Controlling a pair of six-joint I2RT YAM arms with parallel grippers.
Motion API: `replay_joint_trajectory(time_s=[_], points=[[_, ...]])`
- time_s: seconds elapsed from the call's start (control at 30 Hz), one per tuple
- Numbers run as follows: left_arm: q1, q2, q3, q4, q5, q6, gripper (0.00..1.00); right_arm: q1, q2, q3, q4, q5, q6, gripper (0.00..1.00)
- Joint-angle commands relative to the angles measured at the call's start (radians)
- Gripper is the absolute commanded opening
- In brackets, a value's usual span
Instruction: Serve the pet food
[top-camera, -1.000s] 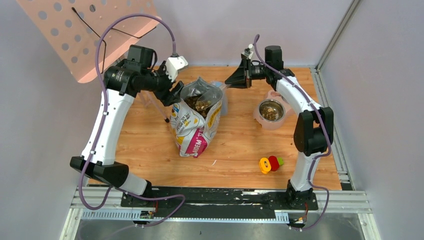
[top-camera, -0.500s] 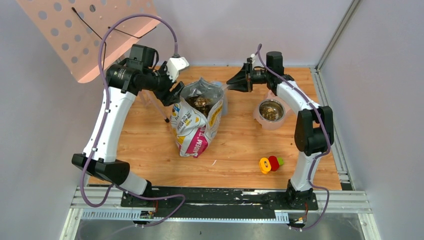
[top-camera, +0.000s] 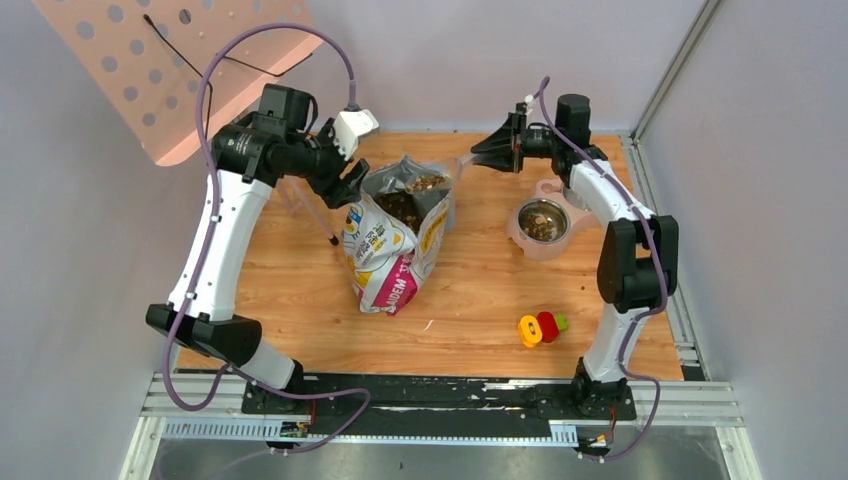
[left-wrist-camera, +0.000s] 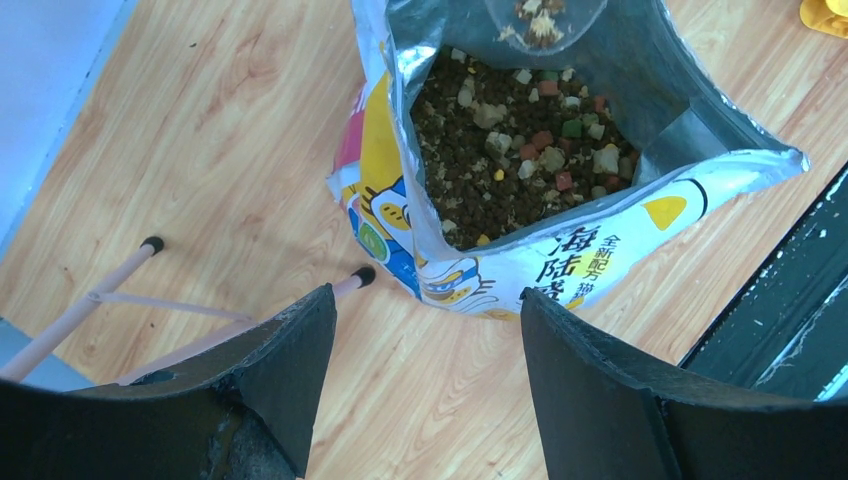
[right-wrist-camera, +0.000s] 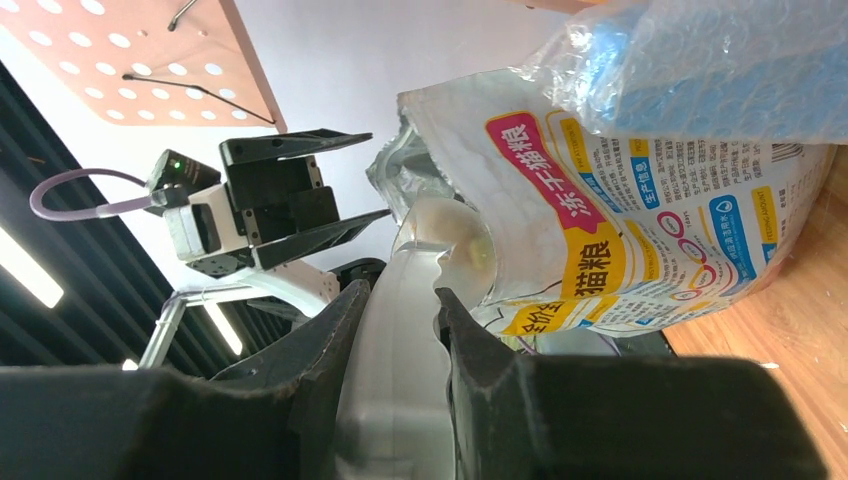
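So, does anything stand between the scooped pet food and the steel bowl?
Only the right rim of the bag. The pet food sits in the scoop held by the right pincer over the bag's mouth; nothing else visible lies toward the steel bowl.

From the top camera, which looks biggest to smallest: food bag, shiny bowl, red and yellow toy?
1. food bag, clearly biggest.
2. shiny bowl and red and yellow toy look about alike, too close to rank.
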Motion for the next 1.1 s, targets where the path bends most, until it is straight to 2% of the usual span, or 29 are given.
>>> replay_joint_trajectory(time_s=[0.0,0.43,0.8,1.07], points=[[0.001,0.012,0.042,0.005,0.022,0.005,0.76,-0.028,-0.084,0.009,0.082,-0.01,0.021,0.0],[-0.007,0.019,0.045,0.006,0.047,0.001,0.76,-0.112,-0.156,-0.067,0.173,-0.052,0.057,0.0],[-0.015,0.038,0.053,0.012,0.07,-0.001,0.74,-0.361,-0.212,-0.202,0.237,-0.101,0.063,0.0],[-0.019,0.027,0.047,0.005,0.07,0.02,0.74,-0.557,-0.254,-0.302,0.151,-0.143,-0.108,0.0]])
